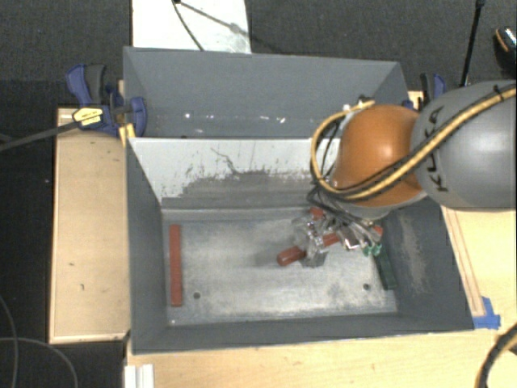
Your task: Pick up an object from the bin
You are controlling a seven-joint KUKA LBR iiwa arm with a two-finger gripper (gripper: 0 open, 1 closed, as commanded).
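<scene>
Nearest the lens, the robot's grey arm [477, 148] reaches in across the right of the frame. Its wrist is capped by a rounded orange cover [376, 156], with yellow and black cables [404, 172] looped round it. Dark floor [48, 23] shows along the top and left edges of the picture.

At the centre sits the grey metal bin [258, 95], with tall, sloping, scuffed walls and a flat bottom scratched pale in the middle. A long, thin red-brown bar [174, 265] lies along the left edge of that bottom, running up and down the frame. A dark green strip [383, 269] lies at the bottom's right edge, its upper end hidden under the wrist. Between them, a little right of centre, a small reddish-brown cylinder [288, 257] lies on its side.

The gripper [313, 250] is down near the bin's bottom, right at that cylinder's right end and seemingly touching it. Whether it is open or closed on the cylinder cannot be told from this angle.
</scene>
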